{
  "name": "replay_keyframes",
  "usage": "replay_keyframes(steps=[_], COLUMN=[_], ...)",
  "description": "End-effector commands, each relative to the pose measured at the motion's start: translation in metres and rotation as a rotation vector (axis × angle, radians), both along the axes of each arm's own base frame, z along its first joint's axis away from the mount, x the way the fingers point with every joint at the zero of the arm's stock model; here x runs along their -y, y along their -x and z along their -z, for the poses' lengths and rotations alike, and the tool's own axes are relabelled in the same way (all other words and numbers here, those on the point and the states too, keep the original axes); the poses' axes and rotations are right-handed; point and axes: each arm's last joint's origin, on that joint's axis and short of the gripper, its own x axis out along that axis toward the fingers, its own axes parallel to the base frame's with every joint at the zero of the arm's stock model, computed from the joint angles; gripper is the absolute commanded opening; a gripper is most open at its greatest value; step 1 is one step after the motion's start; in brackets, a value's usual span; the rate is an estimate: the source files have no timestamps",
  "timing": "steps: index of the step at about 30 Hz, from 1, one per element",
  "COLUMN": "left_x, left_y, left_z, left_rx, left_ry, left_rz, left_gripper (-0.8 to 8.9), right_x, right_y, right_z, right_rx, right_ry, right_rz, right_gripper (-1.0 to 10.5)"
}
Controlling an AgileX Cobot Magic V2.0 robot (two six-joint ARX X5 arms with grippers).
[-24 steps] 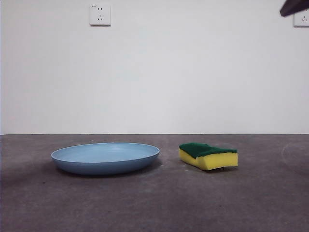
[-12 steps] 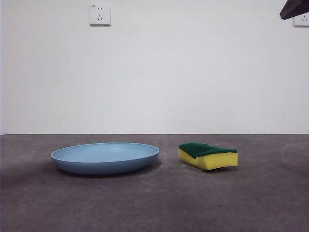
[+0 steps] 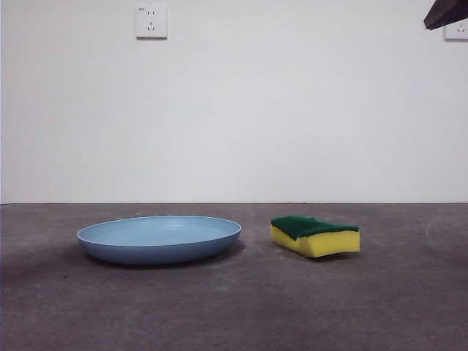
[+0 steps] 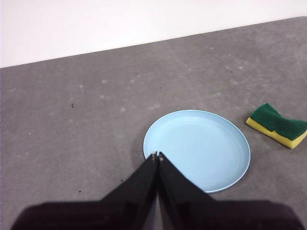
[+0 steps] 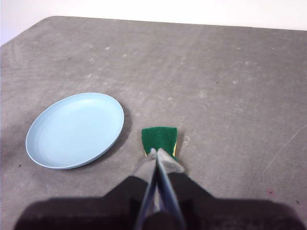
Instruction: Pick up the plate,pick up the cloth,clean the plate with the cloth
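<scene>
The light-blue plate (image 3: 159, 238) lies flat on the grey table, left of centre in the front view. To its right rests the cloth (image 3: 316, 235), a yellow sponge with a green top. High above the table, my left gripper (image 4: 157, 156) hangs shut short of the plate (image 4: 197, 149), with the cloth (image 4: 279, 125) off to the side. My right gripper (image 5: 157, 153) is shut too, held high, short of the cloth (image 5: 160, 140). A black arm tip (image 3: 446, 12) shows at the front view's top right corner.
The grey table (image 3: 234, 307) ends at a white wall with two sockets (image 3: 151, 22). The table's far corner is rounded (image 5: 43, 21) in the right wrist view.
The black arm tip at the top right corner shifted slightly a second ago. Plate and cloth have not moved.
</scene>
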Motion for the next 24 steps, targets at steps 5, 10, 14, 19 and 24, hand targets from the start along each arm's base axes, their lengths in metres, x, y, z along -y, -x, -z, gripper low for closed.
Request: replay_keyframes(steps=[5, 10, 14, 19, 24], left_x=[-0.014, -0.024, -0.029, -0.033, -0.033], left_y=[0.002, -0.002, -0.004, -0.006, -0.006], left_z=[0.006, 0.037, 0.075, 0.115, 0.142], left_rx=[0.078, 0.158, 0.186, 0.186, 0.157], left_ry=[0.024, 0.053, 0.069, 0.070, 0.062], left_rz=[-0.097, -0.183, -0.203, -0.225, -0.233], left_gripper=[-0.04, -0.04, -0.04, -0.04, -0.04], right_x=[0.000, 0.000, 0.000, 0.000, 0.000], right_y=[0.000, 0.000, 0.000, 0.000, 0.000], right_z=[0.001, 0.001, 0.001, 0.001, 0.001], right_rx=[-0.002, -0.002, -0.002, -0.002, -0.002], right_ry=[-0.007, -0.007, -0.007, -0.007, -0.007], right_rz=[0.005, 0.005, 0.005, 0.005, 0.005], right_gripper=[0.0, 0.0, 0.0, 0.0, 0.0])
